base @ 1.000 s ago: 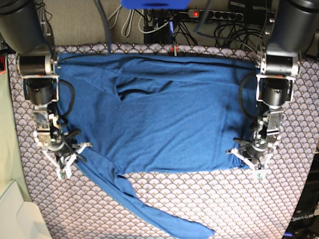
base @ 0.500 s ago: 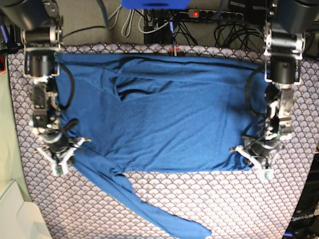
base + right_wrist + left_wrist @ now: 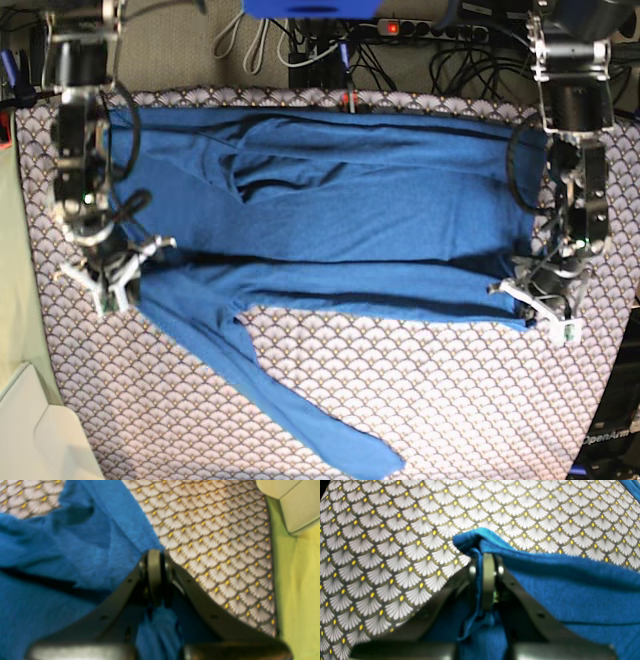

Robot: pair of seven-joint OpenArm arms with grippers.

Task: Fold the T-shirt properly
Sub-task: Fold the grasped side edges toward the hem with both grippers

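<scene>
While the T-shirt (image 3: 330,215) is spread across the desk (image 3: 450,400) with its long axis running side to side, its lower corners are pinched by the left gripper (image 3: 545,312) and the right gripper (image 3: 105,280), one at each end. A sleeve is trailed toward the near edge, nearer the right gripper.

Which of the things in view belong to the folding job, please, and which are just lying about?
Belonging to the job:
- blue long-sleeved T-shirt
- left pincer, shut on the shirt's hem corner
- right pincer, shut on the opposite corner

Just lying about:
- scallop-patterned tablecloth
- power strip and cables behind the table
- pale box
</scene>
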